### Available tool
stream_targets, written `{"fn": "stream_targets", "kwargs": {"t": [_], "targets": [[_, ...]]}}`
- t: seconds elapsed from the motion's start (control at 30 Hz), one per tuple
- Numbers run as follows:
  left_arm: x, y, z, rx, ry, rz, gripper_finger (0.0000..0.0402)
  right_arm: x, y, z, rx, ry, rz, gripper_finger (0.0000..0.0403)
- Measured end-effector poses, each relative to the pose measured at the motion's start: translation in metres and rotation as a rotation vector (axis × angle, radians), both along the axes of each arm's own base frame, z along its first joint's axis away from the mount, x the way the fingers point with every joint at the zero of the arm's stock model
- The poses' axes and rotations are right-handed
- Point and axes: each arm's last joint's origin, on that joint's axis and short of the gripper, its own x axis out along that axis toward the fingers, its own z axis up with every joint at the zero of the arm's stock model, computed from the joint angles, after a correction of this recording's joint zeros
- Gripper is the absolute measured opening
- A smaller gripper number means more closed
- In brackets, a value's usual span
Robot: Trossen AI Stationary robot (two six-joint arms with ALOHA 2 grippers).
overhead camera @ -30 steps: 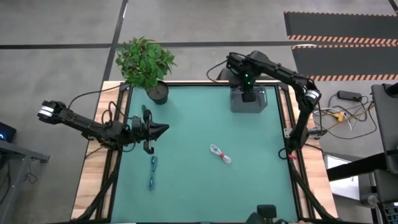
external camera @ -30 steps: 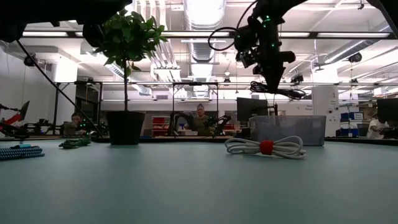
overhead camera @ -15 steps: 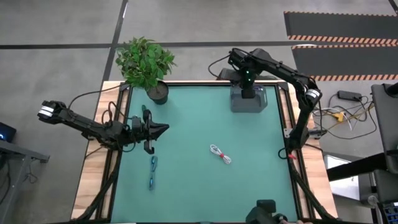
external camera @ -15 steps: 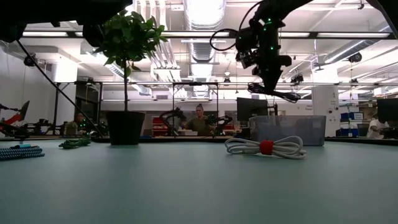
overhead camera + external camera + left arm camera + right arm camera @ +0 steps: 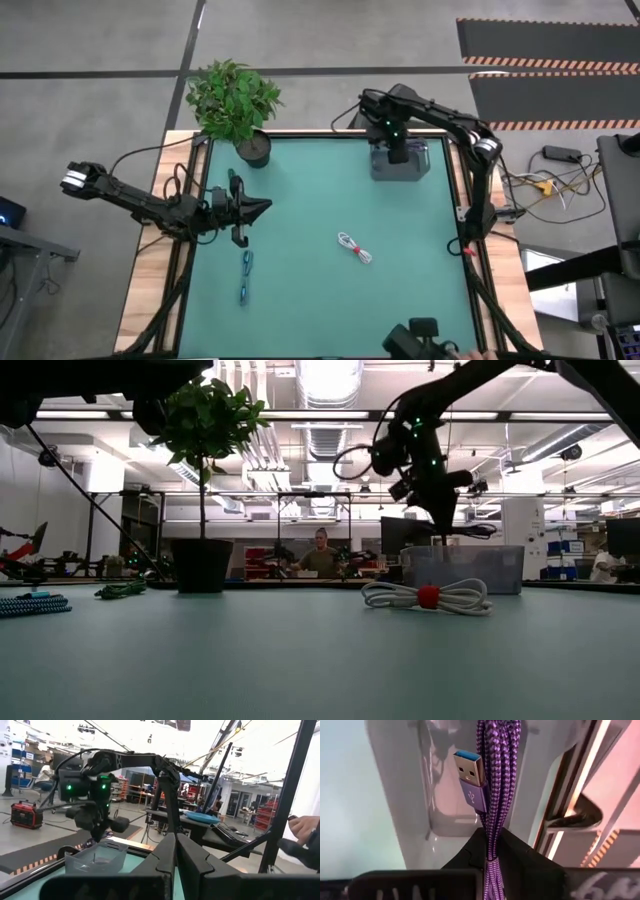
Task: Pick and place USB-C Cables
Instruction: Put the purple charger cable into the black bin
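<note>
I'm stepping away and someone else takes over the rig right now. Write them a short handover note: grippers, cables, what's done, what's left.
Right gripper: jaws shut on the braided purple cable, hanging over the clear plastic bin at the table's far edge; not released yet.
Left gripper: shut, empty, waiting at the left side.
Still on the green mat: white cable with red tie mid-table, light blue cable and dark green cable at the left.
Left to do: drop the purple one, then fetch those three.

A potted plant [image 5: 236, 105] stands at the green table's [image 5: 320, 290] far left corner.
</note>
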Motion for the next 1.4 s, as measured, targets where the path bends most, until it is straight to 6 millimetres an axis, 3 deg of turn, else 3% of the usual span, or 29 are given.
{"fn": "stream_targets", "kwargs": {"t": [0.3,0.83,1.17,1.4], "targets": [[0.000,0.000,0.000,0.023,0.002,0.009,0.0000,0.003,-0.004,-0.012,0.035,0.023,0.030,0.0019],[-0.001,0.000,0.001,0.022,-0.004,0.010,0.0000,0.002,-0.011,-0.016,0.050,-0.038,-0.016,0.0018],[0.000,0.000,0.001,0.020,-0.004,0.009,0.0000,-0.008,-0.002,-0.048,0.116,0.036,-0.013,0.0018],[0.000,0.000,0.001,0.021,-0.003,0.010,0.0000,-0.004,-0.006,-0.050,0.067,-0.016,0.004,0.0018]]}}
